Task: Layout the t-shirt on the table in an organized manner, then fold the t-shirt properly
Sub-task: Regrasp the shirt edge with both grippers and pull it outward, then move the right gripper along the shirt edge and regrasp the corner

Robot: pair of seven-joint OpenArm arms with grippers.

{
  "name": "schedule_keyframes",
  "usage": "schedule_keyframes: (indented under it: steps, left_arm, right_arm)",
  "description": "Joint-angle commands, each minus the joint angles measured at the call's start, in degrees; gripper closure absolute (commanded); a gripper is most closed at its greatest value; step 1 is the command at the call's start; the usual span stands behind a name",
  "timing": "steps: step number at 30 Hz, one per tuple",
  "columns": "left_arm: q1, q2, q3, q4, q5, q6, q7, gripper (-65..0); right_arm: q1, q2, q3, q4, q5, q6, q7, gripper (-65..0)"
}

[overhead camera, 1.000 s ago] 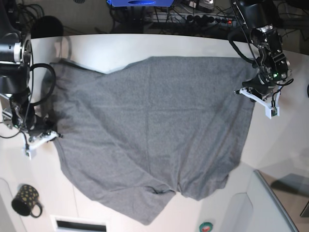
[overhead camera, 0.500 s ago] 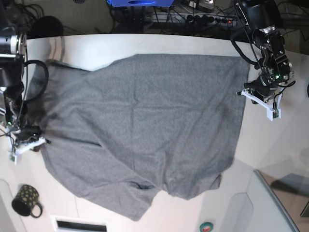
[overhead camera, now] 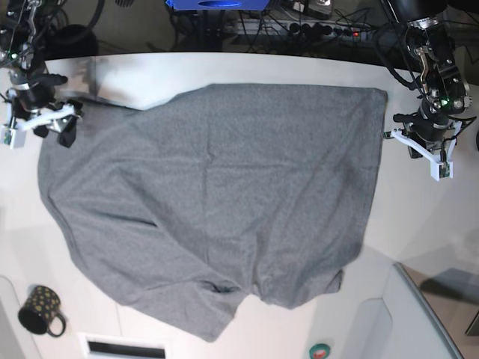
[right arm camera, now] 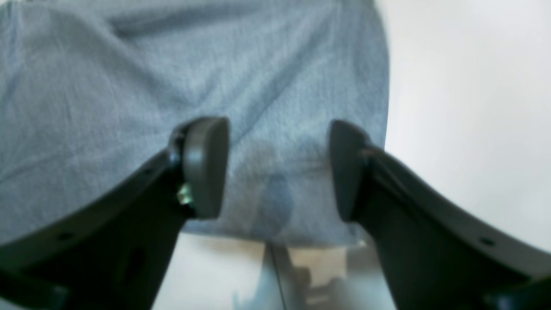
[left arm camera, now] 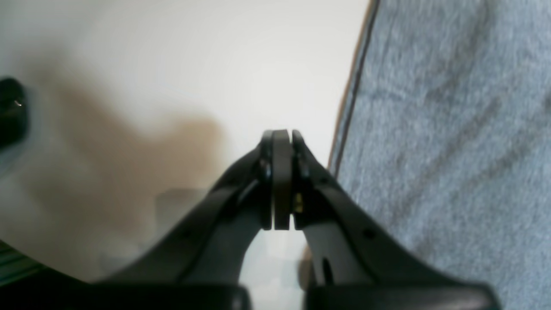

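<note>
Both my grippers are free of the t-shirt [overhead camera: 217, 202], which lies spread on the table [overhead camera: 441, 217]. My right gripper [right arm camera: 277, 168] hangs with jaws wide over a hem corner; my left gripper [left arm camera: 282, 181] is pinched closed, empty, beside the other edge. Smoothing the bunched sleeves next seems wise; bare tabletop at both sides gives room.

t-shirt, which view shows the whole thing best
The base view: the whole t-shirt lies spread on the table. The right wrist view shows only a broad stretch of cloth with a corner; the left wrist view only a hemmed edge.
</note>
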Motion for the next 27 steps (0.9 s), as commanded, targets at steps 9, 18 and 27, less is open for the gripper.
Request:
schedule_keyframes:
  steps: [9, 18, 27]
  left_arm:
    - [-0.41, -0.44, 0.08, 0.67, -0.03, 0.07, -0.87, 0.0]
    - [-0.24, -0.53, -0.09, 0.41, -0.03, 0.07, -0.87, 0.0]
    - [-0.33, -0.62, -0.09, -3.72, -0.03, 0.07, -0.87, 0.0]
  right_arm:
    - [-1.71, -0.59, 0.84, -3.96, 0.64, 0.06, 1.49, -43.7]
    - [-1.71, -3.4, 1.28, -4.14, 0.64, 0.06, -0.88, -44.3]
    - [0.67, -3.4, 1.02, -4.14, 0.64, 0.06, -2.38, -4.8]
